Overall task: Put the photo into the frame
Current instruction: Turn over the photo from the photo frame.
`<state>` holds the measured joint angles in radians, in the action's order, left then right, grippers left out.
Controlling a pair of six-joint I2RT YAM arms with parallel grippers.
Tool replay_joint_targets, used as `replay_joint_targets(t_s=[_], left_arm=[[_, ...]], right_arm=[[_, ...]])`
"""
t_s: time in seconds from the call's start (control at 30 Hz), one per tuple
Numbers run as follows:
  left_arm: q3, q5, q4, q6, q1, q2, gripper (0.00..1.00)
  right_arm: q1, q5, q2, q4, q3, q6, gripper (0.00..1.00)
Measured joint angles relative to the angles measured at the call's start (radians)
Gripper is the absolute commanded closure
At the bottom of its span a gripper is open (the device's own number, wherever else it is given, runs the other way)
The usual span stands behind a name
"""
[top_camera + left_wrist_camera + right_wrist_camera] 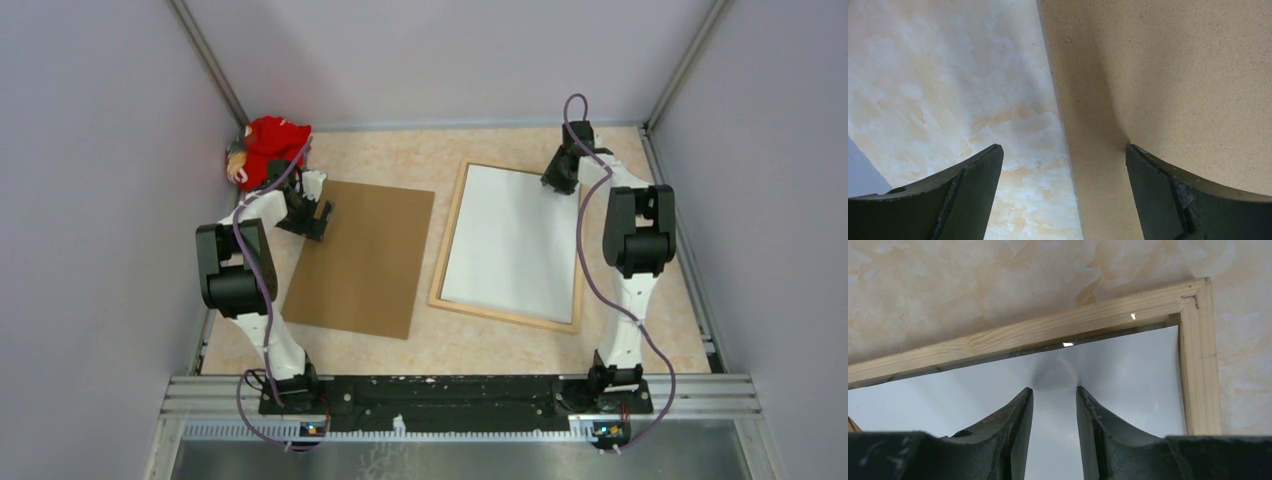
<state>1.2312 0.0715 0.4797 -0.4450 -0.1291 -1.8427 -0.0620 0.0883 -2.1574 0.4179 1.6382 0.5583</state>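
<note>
Photo [1128,375] lies inside frame [1048,330], under right claw [1054,390].

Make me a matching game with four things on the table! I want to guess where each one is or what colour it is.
Things:
1. photo
2. frame
3. board
4. red thing

Clues:
A. tucked in the far left corner
B. light wood, a rim around something white
C. brown, lying flat, left of the frame
D. white side up, lying inside the wooden rim

Pairs: 1-D, 2-B, 3-C, 4-A
</note>
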Motion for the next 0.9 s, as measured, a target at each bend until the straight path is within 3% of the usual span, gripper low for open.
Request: replay_joint_targets(t_s=[0.4,0.9], left_arm=[[0.0,0.0,0.001,0.0,0.0,0.0,0.01],[0.0,-0.001,0.001,0.0,0.0,0.0,0.01]], right_arm=[[-0.077,-0.046,-0.042,-0.01,0.135,0.021,0.62],[-0.104,-0.063,-0.095,-0.009,0.138,0.045,0.65]])
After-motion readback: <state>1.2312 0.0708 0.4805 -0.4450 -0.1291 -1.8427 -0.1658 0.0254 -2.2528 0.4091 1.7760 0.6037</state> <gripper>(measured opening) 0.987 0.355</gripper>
